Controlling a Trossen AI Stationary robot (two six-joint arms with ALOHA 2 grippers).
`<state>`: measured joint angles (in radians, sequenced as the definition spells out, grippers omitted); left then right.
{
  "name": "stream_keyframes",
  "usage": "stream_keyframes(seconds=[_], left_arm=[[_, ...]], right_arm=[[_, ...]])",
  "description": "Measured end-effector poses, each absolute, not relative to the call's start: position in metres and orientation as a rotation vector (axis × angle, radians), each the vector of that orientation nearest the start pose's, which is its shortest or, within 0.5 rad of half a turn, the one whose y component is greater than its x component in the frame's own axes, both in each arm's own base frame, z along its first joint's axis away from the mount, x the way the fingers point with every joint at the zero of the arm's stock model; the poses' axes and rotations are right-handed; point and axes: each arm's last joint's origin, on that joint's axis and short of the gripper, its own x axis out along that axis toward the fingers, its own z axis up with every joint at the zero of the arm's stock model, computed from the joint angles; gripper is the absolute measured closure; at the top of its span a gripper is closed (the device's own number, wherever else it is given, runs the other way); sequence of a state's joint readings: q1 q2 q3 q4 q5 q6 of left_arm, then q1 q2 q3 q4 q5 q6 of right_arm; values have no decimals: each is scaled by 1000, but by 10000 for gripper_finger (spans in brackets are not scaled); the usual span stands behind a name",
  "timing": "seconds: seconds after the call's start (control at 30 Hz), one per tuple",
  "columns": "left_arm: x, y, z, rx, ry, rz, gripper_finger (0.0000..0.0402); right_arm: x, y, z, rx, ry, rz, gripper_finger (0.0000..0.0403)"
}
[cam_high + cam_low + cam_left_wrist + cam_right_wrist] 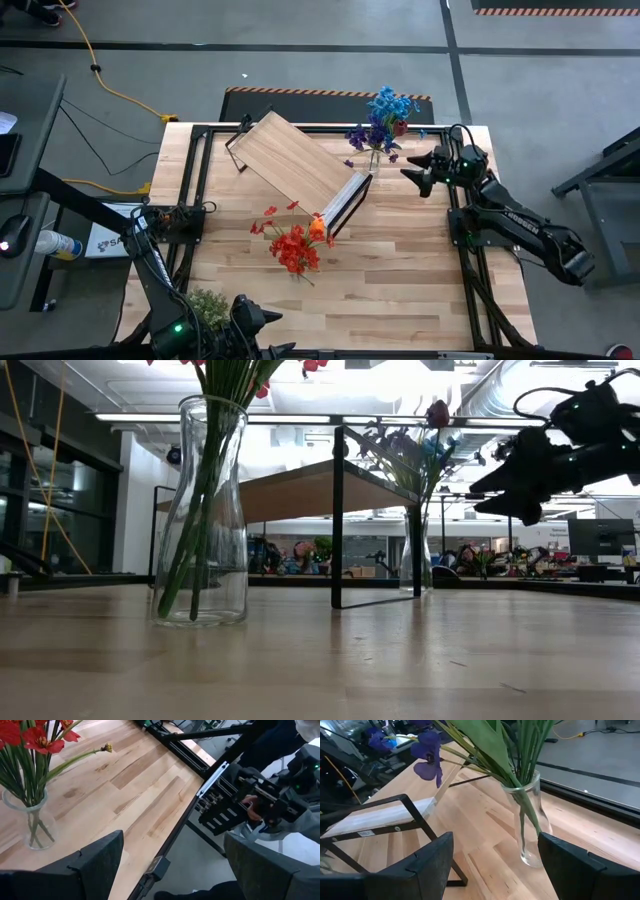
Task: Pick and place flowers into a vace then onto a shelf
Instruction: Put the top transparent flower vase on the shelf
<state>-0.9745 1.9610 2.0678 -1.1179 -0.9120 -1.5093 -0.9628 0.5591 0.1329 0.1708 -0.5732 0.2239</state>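
Note:
A glass vase [375,158] holding blue and purple flowers [384,118] stands on its base by the shelf's right end, near the far edge. The shelf [297,163], a light wood board on black legs [338,520], stands askew at mid-table. A second vase [205,510] with red and orange flowers [295,245] stands on the table nearer me. My right gripper [408,168] hovers open just right of the blue vase [527,820], raised above the tabletop [515,475]. My left gripper [265,320] waits open at the near edge, with the red-flower vase [32,820] ahead of it.
A bushy pale-green leafy clump [208,305] lies at the near-left corner beside my left arm. Black rails [200,180] frame the tabletop. Bare planks [400,260] stretch between the red-flower vase and the right edge. Dark equipment [250,800] stands beyond the table's edge.

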Motion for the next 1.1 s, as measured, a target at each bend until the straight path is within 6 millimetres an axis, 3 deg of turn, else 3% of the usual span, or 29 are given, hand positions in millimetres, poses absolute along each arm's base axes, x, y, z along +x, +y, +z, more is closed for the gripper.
stream_keyframes(seconds=[0.23, 1.1], left_arm=[[246, -320, 361, -660, 445, 373, 25], [245, -320, 361, -730, 427, 395, 25]], right_arm=[[97, -108, 163, 375, 209, -407, 123], [123, -143, 146, 303, 208, -408, 123]])
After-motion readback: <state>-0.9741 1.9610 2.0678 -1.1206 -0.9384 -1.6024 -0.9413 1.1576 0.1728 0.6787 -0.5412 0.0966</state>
